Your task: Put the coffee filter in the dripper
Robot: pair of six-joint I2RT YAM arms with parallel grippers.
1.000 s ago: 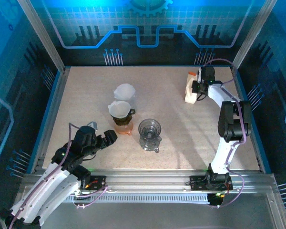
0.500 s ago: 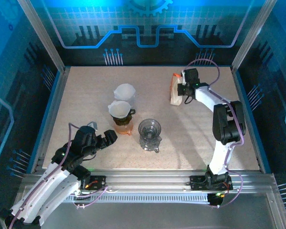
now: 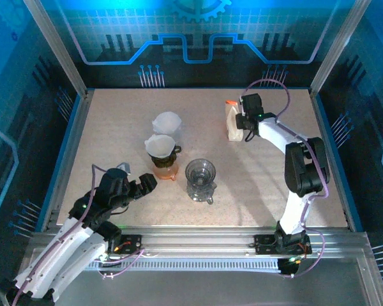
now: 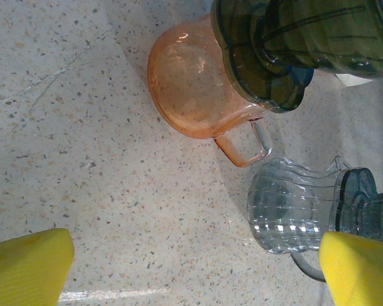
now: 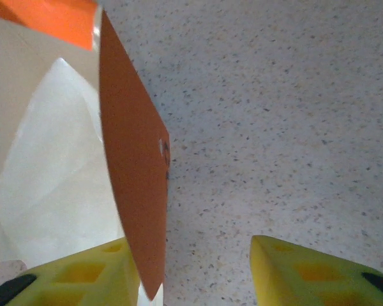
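Note:
A white coffee filter (image 3: pixel 166 121) lies on the table at the back. Just in front of it, the dark dripper (image 3: pixel 161 147) sits on an orange cup (image 3: pixel 165 170) with a white paper cone in its top. In the left wrist view the dripper (image 4: pixel 293 44) rests on the orange cup (image 4: pixel 191 89). My left gripper (image 3: pixel 144 185) (image 4: pixel 198 274) stands open, low and short of the cup, nothing between its fingers. My right gripper (image 3: pixel 240 122) (image 5: pixel 198 274) is open beside a white filter packet (image 3: pixel 233 125) (image 5: pixel 51 185) whose orange flap (image 5: pixel 131 172) leans by its left finger.
A clear glass server (image 3: pixel 200 179) (image 4: pixel 293 210) stands right of the orange cup. Blue walls and metal posts fence the speckled table (image 3: pixel 115 115). Bare tabletop lies in front of the right gripper.
The right arm swung left from the far right corner, carrying the filter packet along, and its jaws have now parted from it. The left arm has not moved.

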